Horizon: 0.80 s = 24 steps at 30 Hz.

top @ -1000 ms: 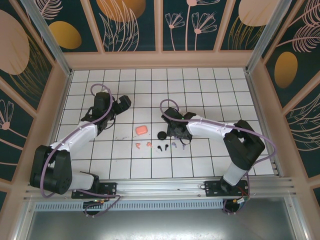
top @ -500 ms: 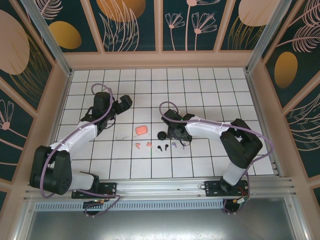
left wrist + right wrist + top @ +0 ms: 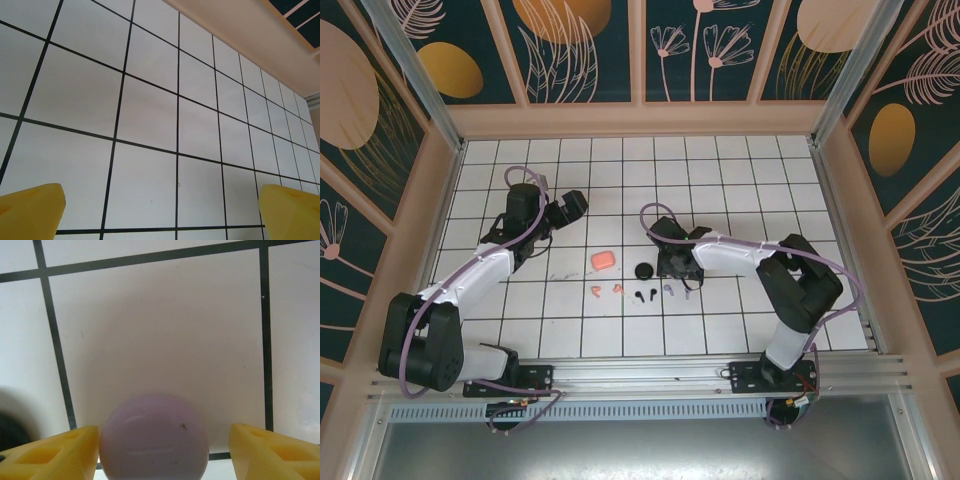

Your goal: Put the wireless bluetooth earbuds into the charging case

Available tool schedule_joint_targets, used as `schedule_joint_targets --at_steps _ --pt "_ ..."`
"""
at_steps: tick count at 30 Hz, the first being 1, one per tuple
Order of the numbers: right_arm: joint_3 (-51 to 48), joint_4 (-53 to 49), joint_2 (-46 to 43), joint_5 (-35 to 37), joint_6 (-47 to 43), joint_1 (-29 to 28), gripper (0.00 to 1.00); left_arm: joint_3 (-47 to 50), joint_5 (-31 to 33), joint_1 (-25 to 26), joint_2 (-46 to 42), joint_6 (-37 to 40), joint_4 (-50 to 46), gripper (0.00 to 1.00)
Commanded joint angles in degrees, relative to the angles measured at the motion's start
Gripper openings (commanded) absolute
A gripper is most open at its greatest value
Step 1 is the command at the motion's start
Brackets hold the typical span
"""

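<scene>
Where the earbuds (image 3: pixel 637 296) lie: six in a loose row on the worktop (image 3: pixel 750 200), around its middle and a little toward the near edge.
Row order, left to right: salmon pair (image 3: pixel 595 291), black pair (image 3: pixel 652 293), lavender pair (image 3: pixel 668 290).
Salmon case (image 3: pixel 602 259): just beyond the row's left end, standing free.
Black case (image 3: pixel 643 271): just beyond the black pair, beside the right pincer (image 3: pixel 677 268).
Right pincer: low over the worktop, just beyond the lavender pair; jaws parted.
Lavender case (image 3: pixel 154 437): rounded, between the right pincer's yellow fingers (image 3: pixel 50 452); one finger is at its side and the other stands apart from it, so it is not gripped.
Left pincer (image 3: pixel 570 203): toward the far left of the worktop, well apart from the cases and earbuds; jaws spread wide over bare tiles.
</scene>
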<state>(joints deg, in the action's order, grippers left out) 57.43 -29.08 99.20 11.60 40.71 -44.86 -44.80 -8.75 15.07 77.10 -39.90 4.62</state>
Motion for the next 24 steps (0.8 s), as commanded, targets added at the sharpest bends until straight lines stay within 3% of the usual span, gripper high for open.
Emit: schedule_joint_targets --at_steps 1,11,24 --pt "-0.17 0.4 1.53 -0.86 -2.36 0.47 0.68 0.17 -1.18 0.31 -0.17 0.44 2.58 0.99" --pt "-0.24 1.03 2.54 -1.53 -3.23 0.39 0.62 0.2 -0.83 0.27 -0.33 0.16 2.76 0.99" --pt "0.79 1.54 -0.32 -0.8 -3.02 1.02 0.44 0.36 -2.75 0.3 0.53 1.64 4.9 0.99"
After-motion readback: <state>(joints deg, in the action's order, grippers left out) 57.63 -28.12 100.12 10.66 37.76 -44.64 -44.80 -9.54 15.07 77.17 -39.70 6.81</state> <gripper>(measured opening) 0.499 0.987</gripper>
